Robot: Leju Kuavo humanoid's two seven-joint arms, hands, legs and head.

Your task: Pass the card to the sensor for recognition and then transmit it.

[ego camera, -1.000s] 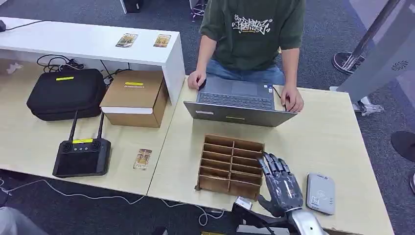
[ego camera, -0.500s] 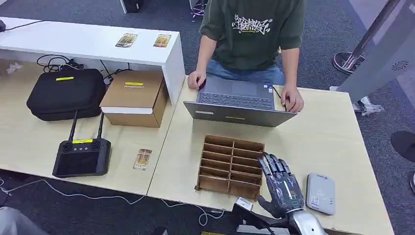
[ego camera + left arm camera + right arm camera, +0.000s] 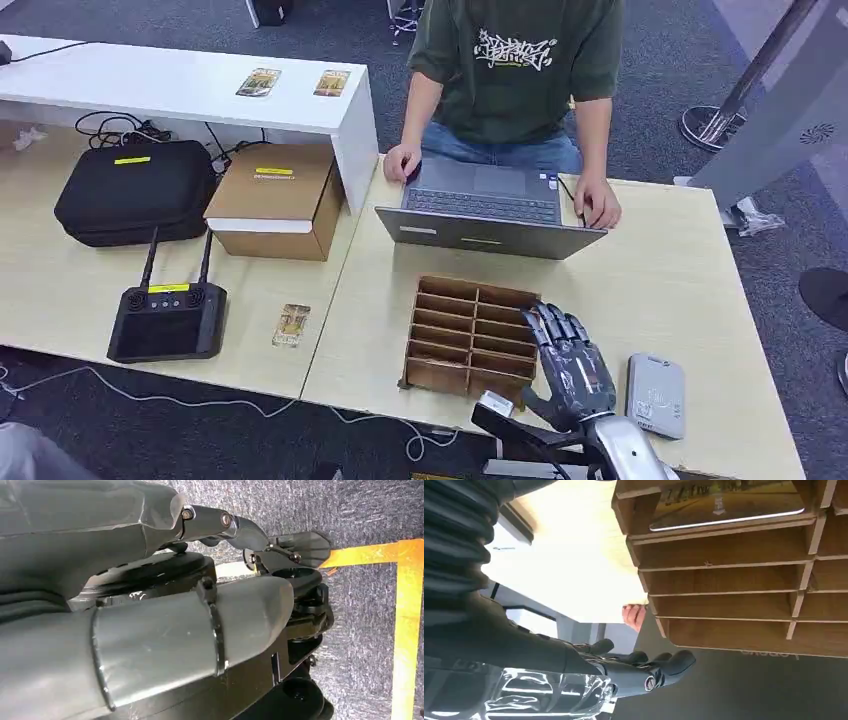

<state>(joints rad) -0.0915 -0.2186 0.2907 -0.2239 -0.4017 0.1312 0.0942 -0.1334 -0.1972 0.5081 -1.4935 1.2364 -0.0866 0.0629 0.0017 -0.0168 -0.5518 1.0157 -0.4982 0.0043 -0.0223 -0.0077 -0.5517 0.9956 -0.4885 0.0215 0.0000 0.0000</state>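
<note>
A wooden slotted rack (image 3: 470, 338) stands near the front edge of the light table (image 3: 670, 290). My right hand (image 3: 573, 370) hovers at the rack's right side with its fingers spread over that edge, holding nothing. In the right wrist view the dark fingers (image 3: 659, 667) stretch beside the rack (image 3: 734, 580), and a card (image 3: 729, 502) lies in one of its slots. The grey card sensor (image 3: 656, 395) lies flat just right of my hand. My left hand (image 3: 240, 530) hangs over the carpet, fingers loosely extended and holding nothing.
A person (image 3: 515, 70) sits across the table with hands resting at the sides of a laptop (image 3: 487, 212). On the left table are a loose card (image 3: 291, 325), a black controller (image 3: 167, 318), a cardboard box (image 3: 275, 198) and a black case (image 3: 135, 190). Two cards (image 3: 259, 82) lie on the white shelf.
My right hand has shifted a little to the left and forward, so its fingers now overlap the rack's right edge. Nothing else has moved.
</note>
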